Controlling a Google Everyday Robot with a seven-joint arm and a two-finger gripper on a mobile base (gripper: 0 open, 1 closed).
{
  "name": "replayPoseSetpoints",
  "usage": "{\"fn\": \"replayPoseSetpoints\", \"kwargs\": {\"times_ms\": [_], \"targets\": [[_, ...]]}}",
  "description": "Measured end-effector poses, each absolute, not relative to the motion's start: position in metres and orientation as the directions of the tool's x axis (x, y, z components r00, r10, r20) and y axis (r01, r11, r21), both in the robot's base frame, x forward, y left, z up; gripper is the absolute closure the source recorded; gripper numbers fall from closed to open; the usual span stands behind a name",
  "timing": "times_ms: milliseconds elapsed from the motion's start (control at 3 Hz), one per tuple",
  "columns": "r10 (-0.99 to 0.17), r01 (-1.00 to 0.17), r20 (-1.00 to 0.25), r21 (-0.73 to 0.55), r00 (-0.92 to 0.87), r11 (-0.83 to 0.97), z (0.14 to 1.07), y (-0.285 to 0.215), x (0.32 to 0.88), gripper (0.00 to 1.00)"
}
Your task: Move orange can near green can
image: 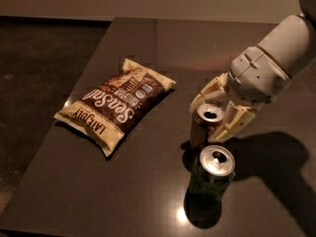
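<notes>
So, table (148,201): big, dark and shiny. Everything sits on it.
Arm (276,58): white and fat. It comes in from the right side and reaches down to the cans.
Snack bag (116,105): brown and cream, lying flat on the left, well apart from both cans. It has no part in this job.
Green can (212,174): dark green with a silver top. It stands up straight near the front of the table.
Orange can (200,130): golden brown with an open silver top. It is upright, just behind the green can and very close to it. I cannot tell if its bottom is on the table yet.
Gripper (212,116): pale yellow, right over the orange can. The jaws sit one on each side of the can top and are starting to open.
Step now: I think the carrying part is over, since the two cans are already side by side.
Next move: finish letting go of the orange can, then lift straight up. The green can is so close that a sideways bump could knock it over.
</notes>
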State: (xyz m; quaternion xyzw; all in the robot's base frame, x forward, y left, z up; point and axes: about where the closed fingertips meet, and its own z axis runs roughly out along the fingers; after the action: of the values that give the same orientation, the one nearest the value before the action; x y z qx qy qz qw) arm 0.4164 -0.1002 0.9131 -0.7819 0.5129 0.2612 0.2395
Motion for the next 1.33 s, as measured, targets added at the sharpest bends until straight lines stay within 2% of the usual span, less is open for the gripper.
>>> {"fn": "replayPoseSetpoints", "kwargs": {"times_ms": [667,1000,1333], "targets": [[-0.65,-0.894,-0.66,-0.075,0.376,-0.442,0.908,-0.094,0.418,0.35],[-0.65,-0.9,-0.659,-0.099,0.378,-0.424,0.908,-0.089,0.425,0.12],[-0.65,-0.905,-0.658,-0.118,0.38,-0.409,0.909,-0.085,0.431,0.0]]}}
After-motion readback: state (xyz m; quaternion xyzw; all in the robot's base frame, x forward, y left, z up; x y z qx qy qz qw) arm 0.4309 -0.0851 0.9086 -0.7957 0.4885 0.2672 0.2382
